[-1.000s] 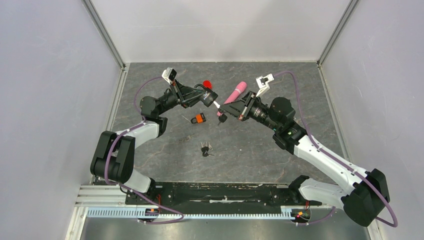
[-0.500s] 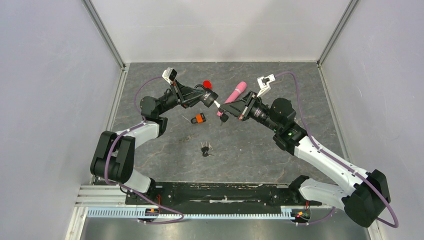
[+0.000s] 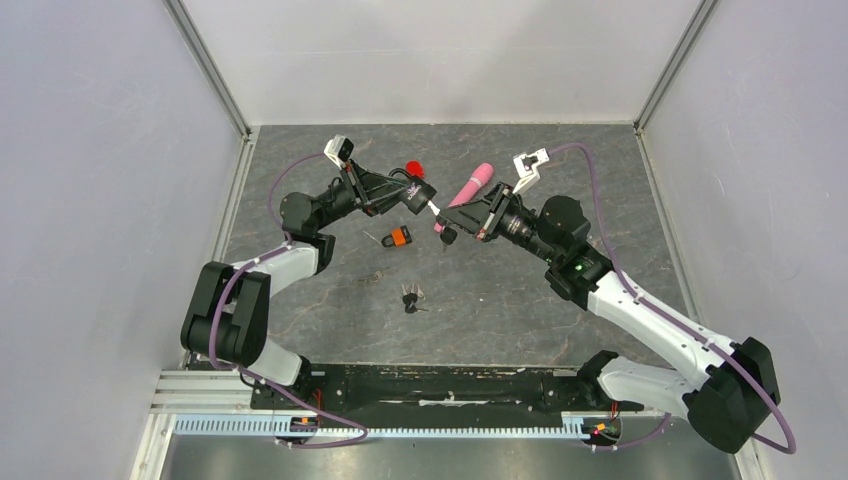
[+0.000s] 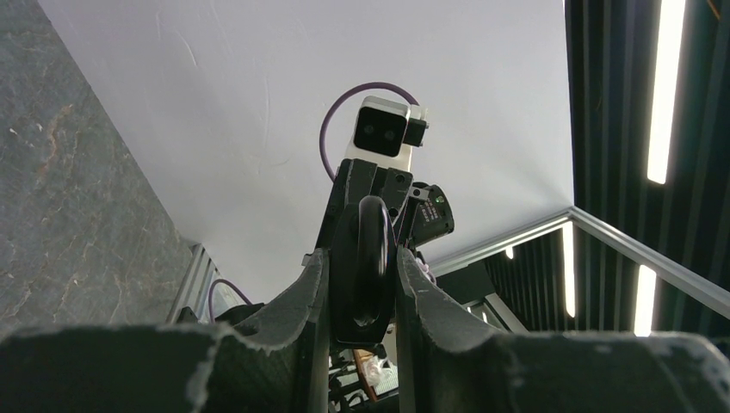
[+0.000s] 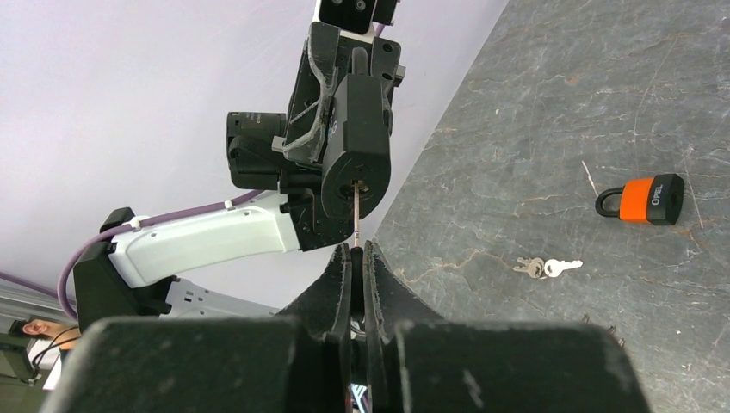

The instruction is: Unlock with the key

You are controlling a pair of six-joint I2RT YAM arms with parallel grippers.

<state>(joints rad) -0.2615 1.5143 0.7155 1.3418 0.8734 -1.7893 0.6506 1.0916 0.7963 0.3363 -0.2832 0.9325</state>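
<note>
The left arm [image 3: 285, 258] and right arm [image 3: 650, 315] reach inward, left gripper [image 3: 422, 195] and right gripper [image 3: 455, 228] nearly tip to tip; right jaws pinched tight, left seemingly clamped partway.

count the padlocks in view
2: a black padlock clamped in the left gripper, an orange padlock lying on the table. A partly hidden red object beyond that gripper may be another.

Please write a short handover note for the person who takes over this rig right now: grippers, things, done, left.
Grippers: the left gripper is shut on the black metal padlock, held above the table. The right gripper is shut on the thin silver key.
Done: the key tip is in the keyhole.
Left: turn the key and free the shackle. Whether it is turned yet cannot be told.
Unused: the orange padlock and the small loose keys lie on the grey stone-pattern table.
</note>
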